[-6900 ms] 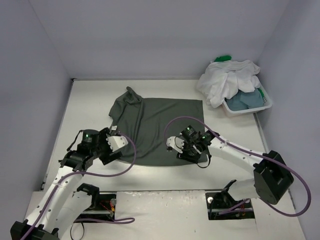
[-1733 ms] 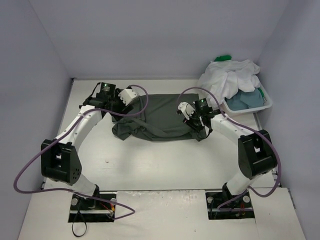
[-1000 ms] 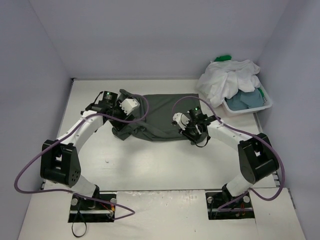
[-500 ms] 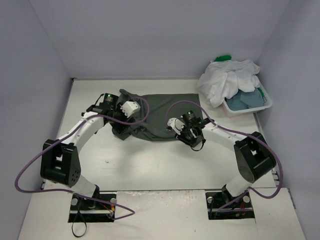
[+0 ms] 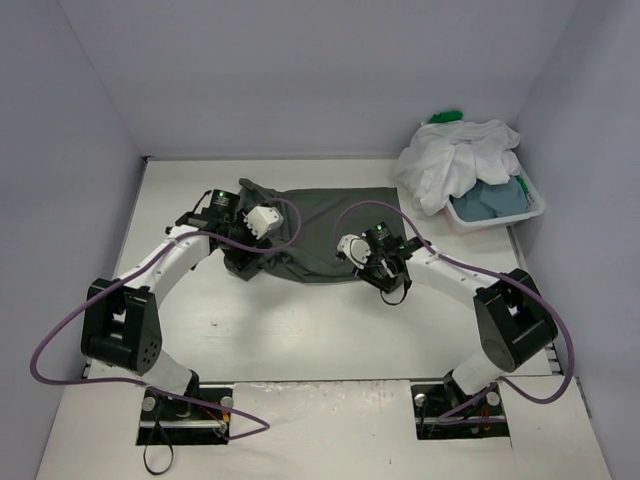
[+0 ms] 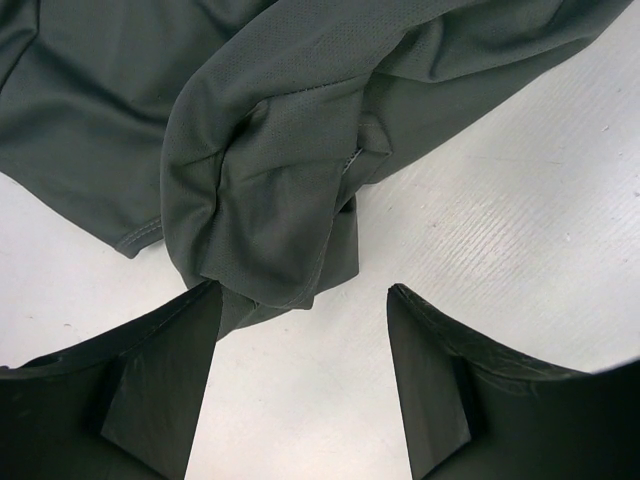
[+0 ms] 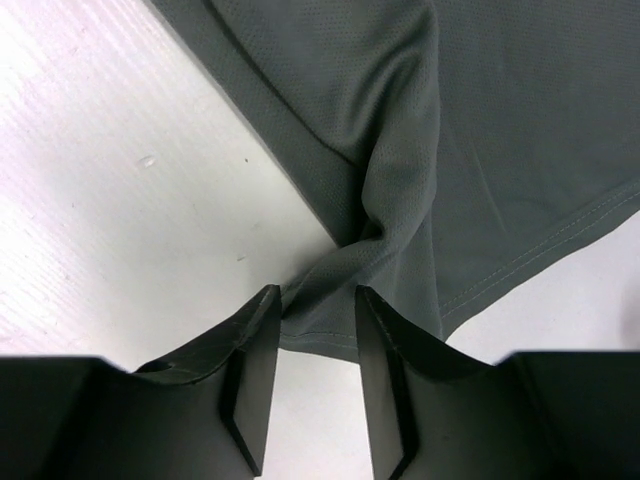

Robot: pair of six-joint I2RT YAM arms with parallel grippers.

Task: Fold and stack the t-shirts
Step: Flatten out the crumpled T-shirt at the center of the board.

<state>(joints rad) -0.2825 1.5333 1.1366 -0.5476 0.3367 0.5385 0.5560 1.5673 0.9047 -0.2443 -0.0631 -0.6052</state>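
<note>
Two-handed fold, part done by the look. Table [image 5: 300, 330] up front. Next, left gripper [image 6: 300, 300], jaws spread wide, holding nothing, w/ a bunched lump of cloth just at its tips; right gripper [image 7: 318, 295] half-closed round a pinched hem, real bite or not: can't tell. Dark grey t-shirt [image 5: 325, 215] mid-table, doubled over, near edge rumpled. To do it well: grip both corners w/ equal tension; lift low; lay edge to edge; smooth creases before letting go. Far right: white basket [image 5: 532, 210] w/ other shirts heaped in it.
</note>
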